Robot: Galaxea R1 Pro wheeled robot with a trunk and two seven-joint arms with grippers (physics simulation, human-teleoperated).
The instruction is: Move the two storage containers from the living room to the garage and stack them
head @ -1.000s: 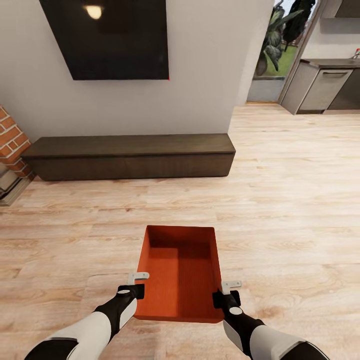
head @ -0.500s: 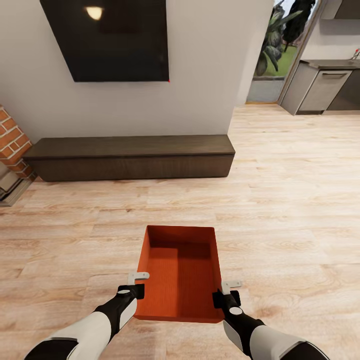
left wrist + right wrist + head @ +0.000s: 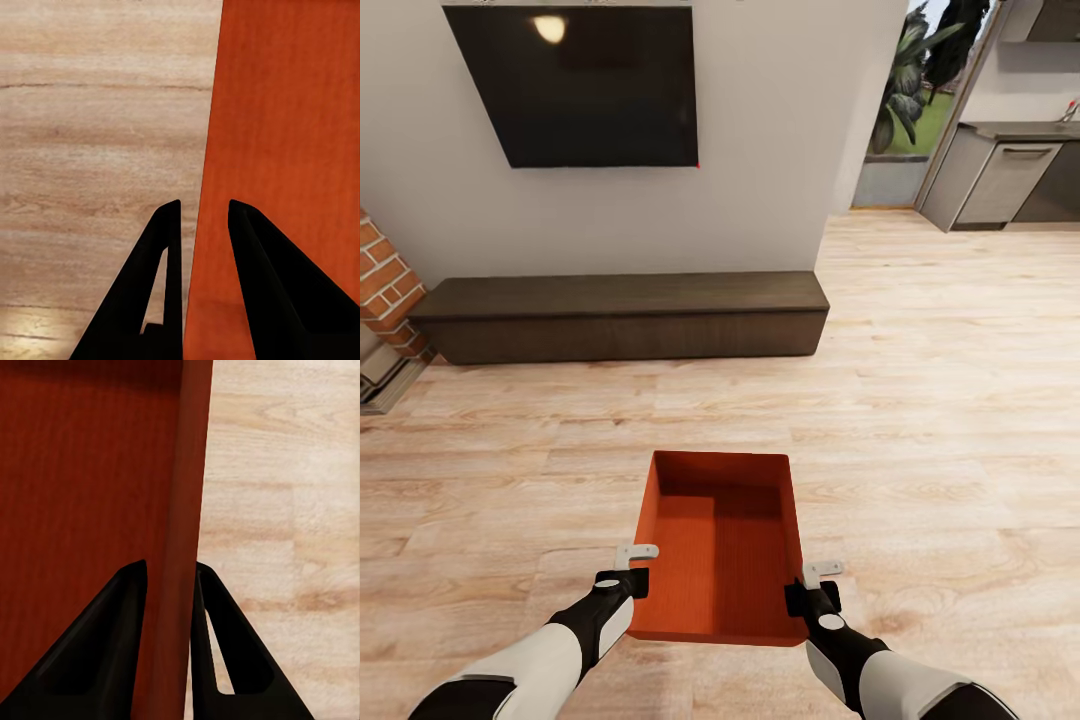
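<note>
Fingers (image 3: 636, 568) of both arms astride container (image 3: 720, 545) walls

Storage container (image 3: 720, 545) orange-red; floor (image 3: 920, 400) light wood-plank; bench (image 3: 620, 315) dark brown; TV (image 3: 575, 85) black; wall (image 3: 760, 130) off-white

Count: 1 storage container (image 3: 720, 545), 2 grippers – left gripper (image 3: 628, 568), right gripper (image 3: 812, 585), 1 TV (image 3: 575, 85), 1 bench (image 3: 622, 315).
</note>
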